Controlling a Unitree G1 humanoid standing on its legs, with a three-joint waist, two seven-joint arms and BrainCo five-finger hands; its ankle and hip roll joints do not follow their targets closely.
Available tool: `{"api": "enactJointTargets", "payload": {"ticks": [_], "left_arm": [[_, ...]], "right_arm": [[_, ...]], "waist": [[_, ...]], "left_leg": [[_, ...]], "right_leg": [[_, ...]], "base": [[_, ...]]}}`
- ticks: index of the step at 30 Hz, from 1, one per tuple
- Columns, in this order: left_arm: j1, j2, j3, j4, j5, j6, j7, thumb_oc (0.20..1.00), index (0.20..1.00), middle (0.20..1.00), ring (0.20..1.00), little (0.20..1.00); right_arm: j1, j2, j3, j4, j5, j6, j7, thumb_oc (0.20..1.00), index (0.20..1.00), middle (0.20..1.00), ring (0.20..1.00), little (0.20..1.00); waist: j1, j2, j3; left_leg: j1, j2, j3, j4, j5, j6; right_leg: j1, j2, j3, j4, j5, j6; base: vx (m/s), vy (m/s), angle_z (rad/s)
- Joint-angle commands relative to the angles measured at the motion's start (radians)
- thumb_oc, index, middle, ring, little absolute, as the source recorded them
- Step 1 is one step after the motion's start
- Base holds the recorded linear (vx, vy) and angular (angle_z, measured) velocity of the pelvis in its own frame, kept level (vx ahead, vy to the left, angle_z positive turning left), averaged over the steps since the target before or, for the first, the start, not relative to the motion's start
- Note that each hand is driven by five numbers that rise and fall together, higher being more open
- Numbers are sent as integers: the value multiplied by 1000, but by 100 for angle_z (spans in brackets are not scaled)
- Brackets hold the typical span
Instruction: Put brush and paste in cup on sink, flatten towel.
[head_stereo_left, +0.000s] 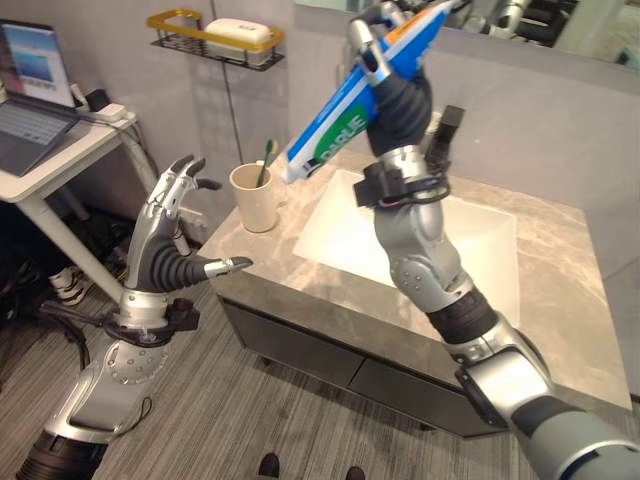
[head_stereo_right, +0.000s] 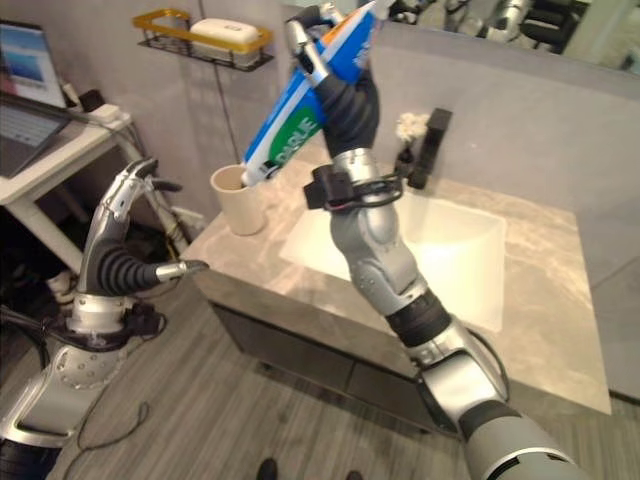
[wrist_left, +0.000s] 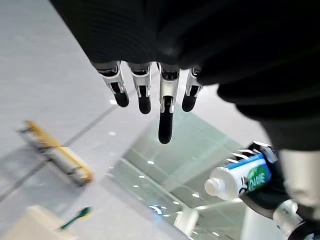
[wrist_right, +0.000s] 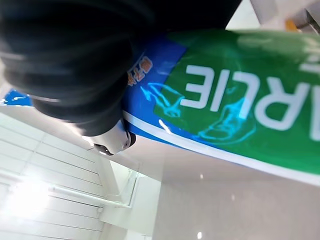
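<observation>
Right now the toothpaste tube (head_stereo_left: 345, 110) hangs tilted in the air, cap end lowest and aimed just above the cream cup (head_stereo_left: 254, 197), which already holds a green toothbrush (head_stereo_left: 267, 160). The right hand (head_stereo_left: 392, 85) has its fingers curled round the tube's upper half, presumably to slide it in nozzle first. Off the desk's (head_stereo_left: 560, 300) edge the left hand (head_stereo_left: 172, 215) is moving away, fingers straight and empty. Behind, a white sink (head_stereo_left: 480, 240), a black tap (head_stereo_left: 445, 130) and a wall soap rack (head_stereo_left: 215, 40); I see no towel.

We're seeing silver-grey jointed arms, dark ribbed covers over wrists, and a left hand (head_stereo_left: 170, 215) with silver fingers tipped in black.
</observation>
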Motion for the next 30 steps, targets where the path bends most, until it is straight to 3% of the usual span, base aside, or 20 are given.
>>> {"api": "enactJointTargets", "payload": {"ticks": [1,4,9,12,19,23,30], "left_arm": [[41,13,-4,-34,-200,-60,-62,1000,1000,1000,1000,1000],[106,11,-37,-1,-336,-53,-154,1000,1000,1000,1000,1000],[168,157,-82,72,-307,-18,-251,1000,1000,1000,1000,1000],[168,195,-125,141,-314,-3,-275,1000,1000,1000,1000,1000],[293,86,-67,276,-603,63,-380,1000,1000,1000,1000,1000],[307,58,-49,290,-633,76,-398,1000,1000,1000,1000,1000],[316,43,-46,274,-616,89,-411,1000,1000,1000,1000,1000]], "right_arm": [[-177,-17,-62,27,-62,-75,-62,200,200,200,200,200],[-235,-64,-46,67,-110,-58,-89,200,200,200,200,200],[-350,-123,-44,195,-151,-49,-145,200,200,200,200,200],[-382,-126,-41,240,-166,-41,-171,200,200,200,200,200],[-395,-240,-10,218,-260,9,-157,200,200,200,200,200],[-380,-278,-1,203,-289,19,-150,200,200,200,200,200],[-349,-250,31,156,-328,42,-121,200,200,200,200,200]], "waist": [[22,-49,-10],[36,-51,-2],[82,-40,8],[96,-34,20],[130,-20,32],[131,-21,35],[120,-31,48]], "left_leg": [[33,-37,-8,8,-30,27],[13,-44,-24,8,-21,29],[-24,-69,-96,8,-2,33],[-52,-83,-130,8,11,34],[-88,-113,-200,8,31,37],[-95,-118,-206,8,33,38],[-101,-111,-179,8,25,40]], "right_leg": [[34,-86,-1,3,-8,46],[27,-90,-16,3,-4,50],[31,-105,-71,3,-7,59],[23,-113,-97,3,-3,61],[33,-128,-166,3,-13,69],[33,-131,-174,3,-15,72],[13,-131,-135,3,-7,72]], "base": [[-20,0,24],[-33,5,20],[6,21,39],[-14,24,50],[21,20,37],[35,19,18],[6,21,-11]]}}
